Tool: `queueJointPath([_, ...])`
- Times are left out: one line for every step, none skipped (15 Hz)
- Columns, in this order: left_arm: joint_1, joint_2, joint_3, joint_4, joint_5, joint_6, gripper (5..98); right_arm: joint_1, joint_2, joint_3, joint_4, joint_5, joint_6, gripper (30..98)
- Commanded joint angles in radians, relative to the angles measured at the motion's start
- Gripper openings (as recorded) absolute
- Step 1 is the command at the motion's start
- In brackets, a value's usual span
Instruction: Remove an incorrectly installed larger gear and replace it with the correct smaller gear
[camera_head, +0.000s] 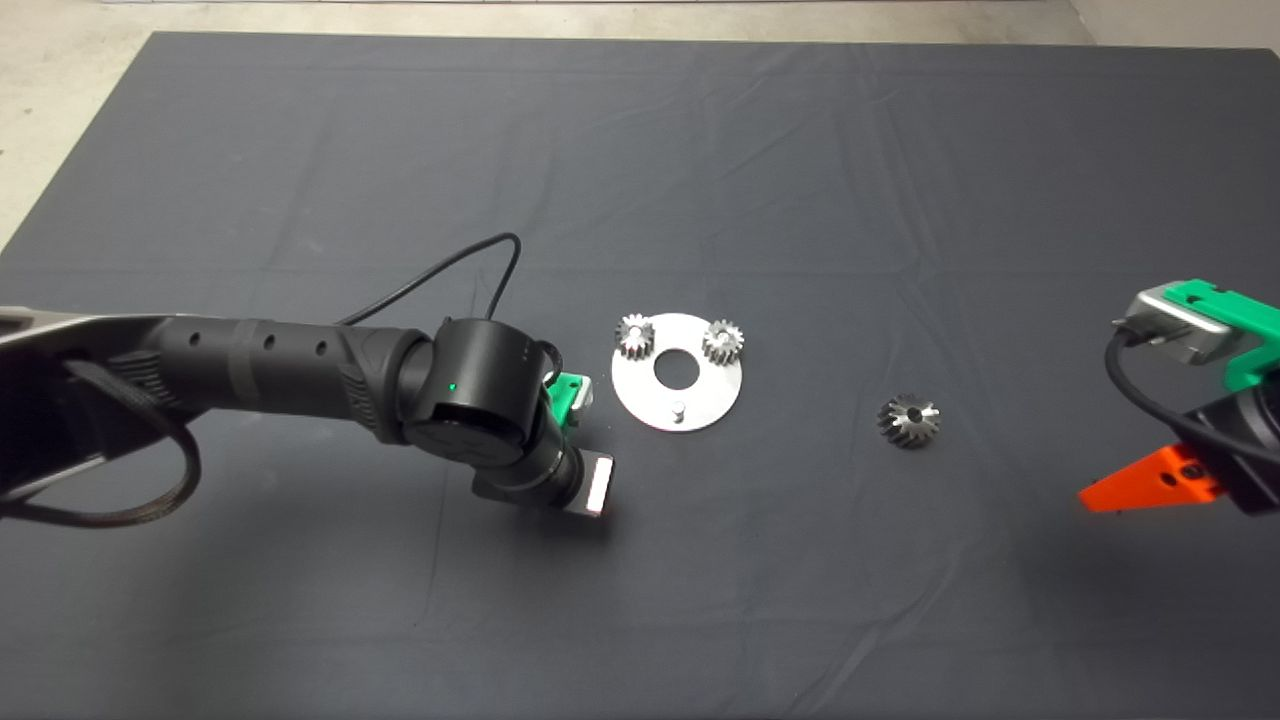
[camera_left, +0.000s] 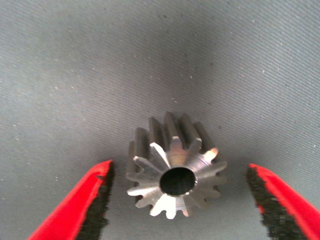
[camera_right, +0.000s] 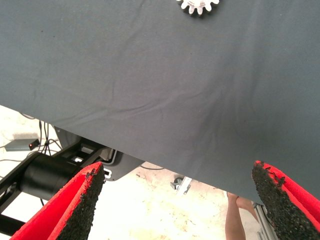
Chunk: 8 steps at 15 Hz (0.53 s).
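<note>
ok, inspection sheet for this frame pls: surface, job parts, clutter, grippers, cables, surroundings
Surface: dark mat, creased, covers the table.
Job's things: larger gear lies loose on the mat, right of the round plate. Two small gears sit on the plate; its third pin is bare. Smaller gear lies on the mat between the left gripper's fingers, ungrasped.
Clutter: nothing seen.
Grippers: left gripper open, low over the mat left of the plate. Right gripper open, parked at the mat's right edge.
Cables: black cable loops off the left arm.
Surroundings: pale floor, a frame, a person's leg beyond the mat.
</note>
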Motion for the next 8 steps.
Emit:
queueJointPath([-0.004,-0.005,0.028,0.036,0.077,0.005,65.2,0.022,-0.003,0.005,0.036,0.0,0.006,78.1])
queueJointPath([-0.004,-0.005,0.025,0.039,0.079,0.006,65.0,0.022,-0.003,0.005,0.036,0.0,0.006,78.1])
queueJointPath([-0.004,-0.008,0.026,0.04,0.08,0.008,65.0,0.022,-0.003,0.005,0.036,0.0,0.006,78.1])
queueJointPath([-0.004,-0.008,0.028,0.044,0.08,0.019,62.2,0.022,-0.002,0.004,0.036,0.0,0.006,78.1])
queueJointPath([-0.004,-0.008,0.025,0.052,0.08,0.029,59.7,0.022,-0.003,0.004,0.036,0.0,0.006,78.1])
queueJointPath([-0.004,-0.01,0.022,0.052,0.08,0.031,59.7,0.022,-0.003,0.004,0.036,0.0,0.006,78.1])
queueJointPath([-0.004,-0.011,0.021,0.054,0.082,0.031,59.7,0.022,-0.003,0.004,0.036,0.0,0.006,78.1])
queueJointPath([-0.002,-0.013,0.025,0.054,0.082,0.034,59.1,0.022,-0.003,0.005,0.036,0.0,0.006,78.1])
